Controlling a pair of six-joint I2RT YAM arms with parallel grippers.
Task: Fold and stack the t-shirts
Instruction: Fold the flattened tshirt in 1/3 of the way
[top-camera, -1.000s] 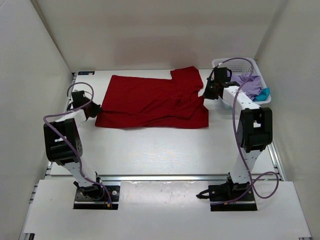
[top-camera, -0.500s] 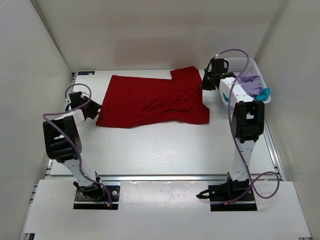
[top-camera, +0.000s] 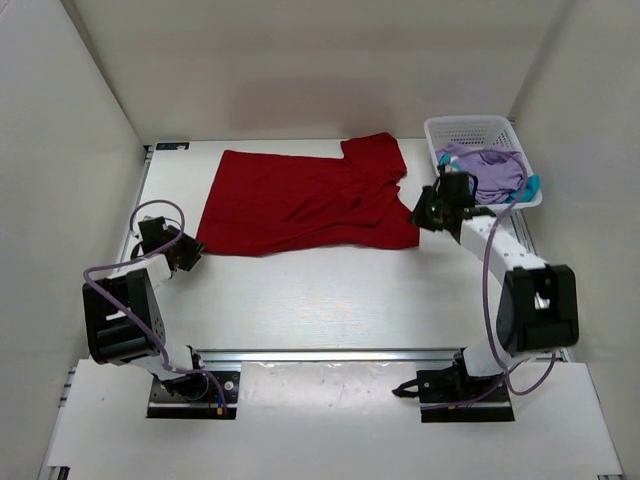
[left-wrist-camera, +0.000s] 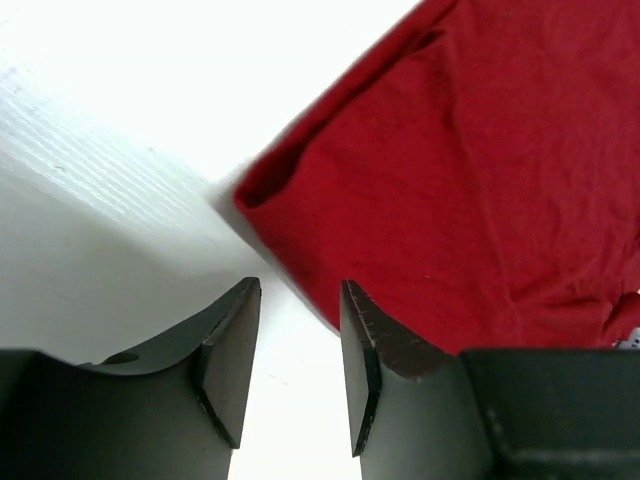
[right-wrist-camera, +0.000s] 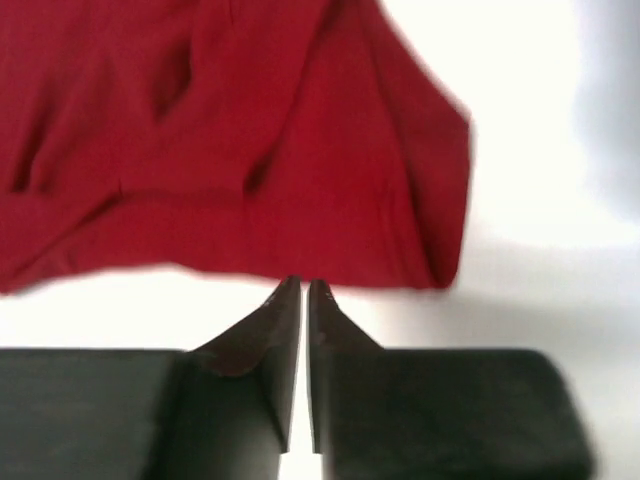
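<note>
At the near left, the left gripper sits low over the table. Its jaws are parted with nothing between them, and in the left wrist view bare table shows in the gap, with the red shirt's edge at the fingertips. It is just short of the near-left corner of the dark red t-shirt, close to it but not touching.

The right gripper is at the shirt's near-right corner. In the right wrist view its fingers are pressed almost together on nothing, their tips just beside the cloth's near edge.

The dark red t-shirt lies spread flat across the middle of the table with its long axis running left to right. Its straight left edge looks like the hem, and one sleeve juts toward the far wall at the right end. The right half is wrinkled and lapped over itself, so the neck and the other sleeve are hard to make out.

In the far right corner stands the white mesh basket. It holds the lavender t-shirt, bunched up. Only small scraps of the teal t-shirt show, at the near-right rim and the left side, and the rest is buried. The right arm's purple cable crosses over the basket's contents.
</note>
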